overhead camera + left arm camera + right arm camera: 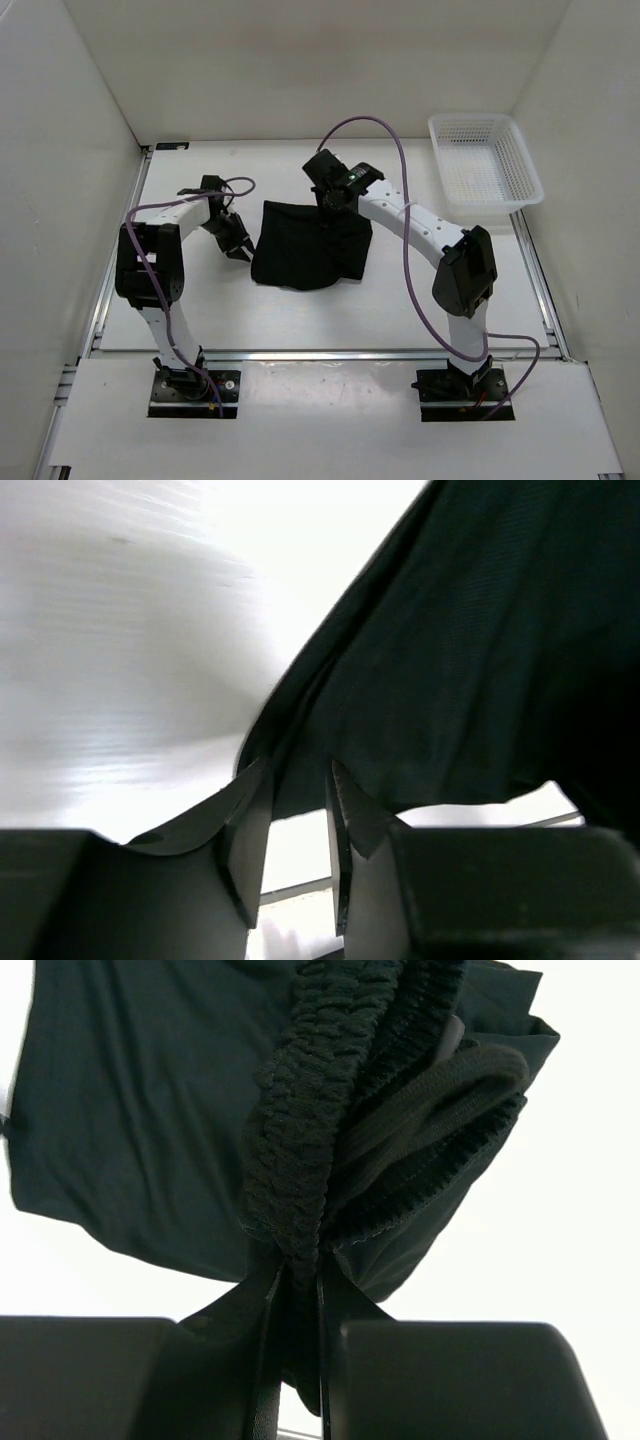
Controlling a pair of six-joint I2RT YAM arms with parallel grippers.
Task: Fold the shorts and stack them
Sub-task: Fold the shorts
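right gripper (297, 1278) pinching shorts (305, 252) waistband at their 12 o'clock | left gripper (238, 246) slightly spread, empty, at shorts' 9 o'clock

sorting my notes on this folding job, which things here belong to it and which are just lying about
Part of the job:
black shorts, partly folded, mid-table
right claw, shut on their gathered waistband
left claw, open, at their left edge

Just lying about:
white mesh basket, far right corner, apart from the shorts
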